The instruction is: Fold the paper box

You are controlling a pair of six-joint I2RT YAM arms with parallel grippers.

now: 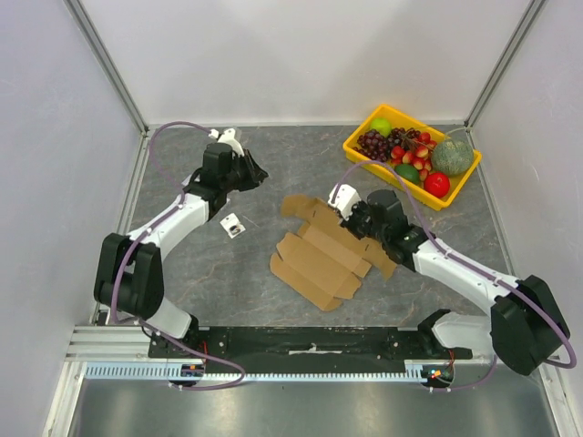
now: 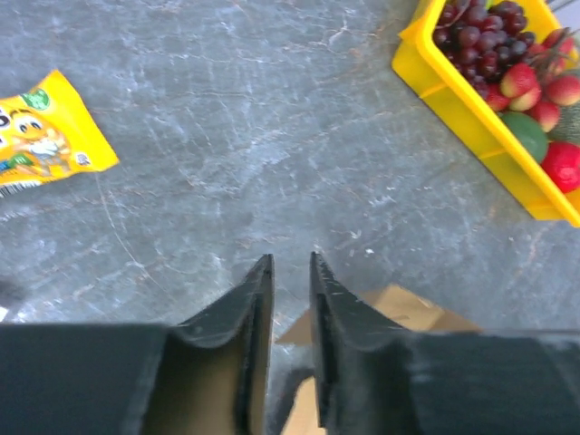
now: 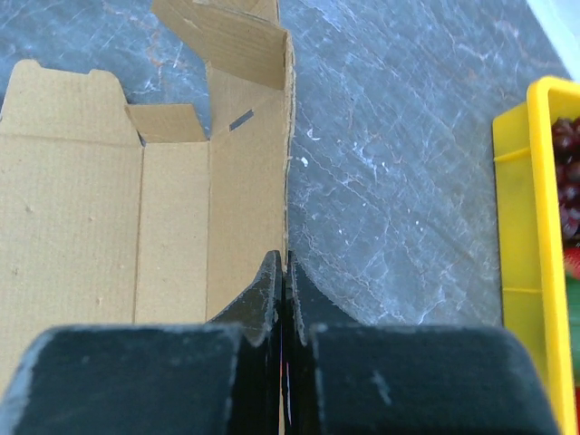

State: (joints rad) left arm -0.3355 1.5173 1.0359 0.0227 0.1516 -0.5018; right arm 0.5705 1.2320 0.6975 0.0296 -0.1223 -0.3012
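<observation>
Box (image 1: pixel 314 262), one creased cardboard blank, lies partly folded on the table (image 1: pixel 219 278) between the two arms, with its far flaps slightly raised. Right gripper (image 3: pixel 284 259) sits at the blank's right-hand edge with its fingers pressed together. Whether they nip the thin board or only rest against it cannot be told. Left gripper (image 2: pixel 290 263) hangs well apart from the blank, over bare table beyond its far corner, with its fingers a narrow slit apart and nothing between them. Folding has visibly begun, since one wall stands raised. The likely hazards come from the unbraced sheet. With only one tool at the edge and nothing pinning the base panel, a lift or push may slide the whole blank across the smooth stone instead of bending it. It may equally crease the board away from its scored line. Closed fingertips may also slip off so thin an edge. A sideways shove to the right would carry the blank toward the tray (image 3: pixel 521 227). Count: one box, two grippers, one yellow tray of mixed fruit, one yellow snack packet (image 2: pixel 50 136), one small white object (image 1: pixel 234 225) near the left arm.
</observation>
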